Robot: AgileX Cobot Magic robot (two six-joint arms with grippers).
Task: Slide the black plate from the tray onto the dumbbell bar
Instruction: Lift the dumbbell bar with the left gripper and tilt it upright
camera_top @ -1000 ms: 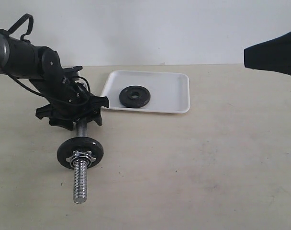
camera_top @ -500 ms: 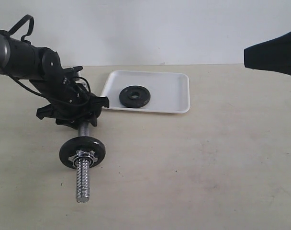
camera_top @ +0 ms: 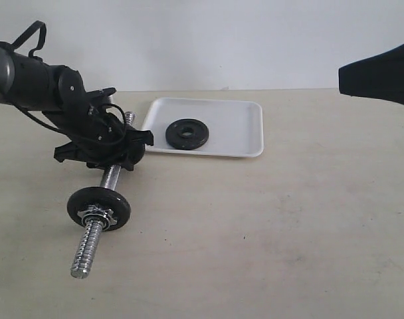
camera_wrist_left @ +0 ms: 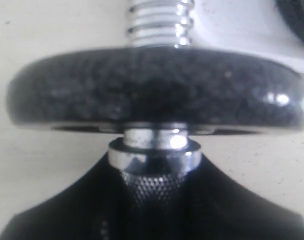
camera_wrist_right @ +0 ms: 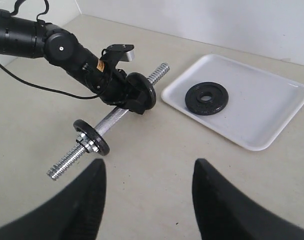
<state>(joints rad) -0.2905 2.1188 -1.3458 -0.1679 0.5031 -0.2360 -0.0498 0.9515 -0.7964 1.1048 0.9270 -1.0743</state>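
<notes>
Chrome threads are glinting on the bar (camera_top: 111,176), which is slanting across the left of the matte beige table (camera_top: 288,232), carrying a pebbled black disc (camera_top: 117,203) and a star nut (camera_top: 96,214) toward its near end. The left gripper (camera_top: 109,158) is clenching the bar's knurled middle. The round black plate (camera_top: 187,133), holed at its centre, is lying flat in the shallow white tray (camera_top: 238,119), far and right of the bar. The right gripper (camera_wrist_right: 149,170) is hovering with its jaws parted, grasping nothing.
</notes>
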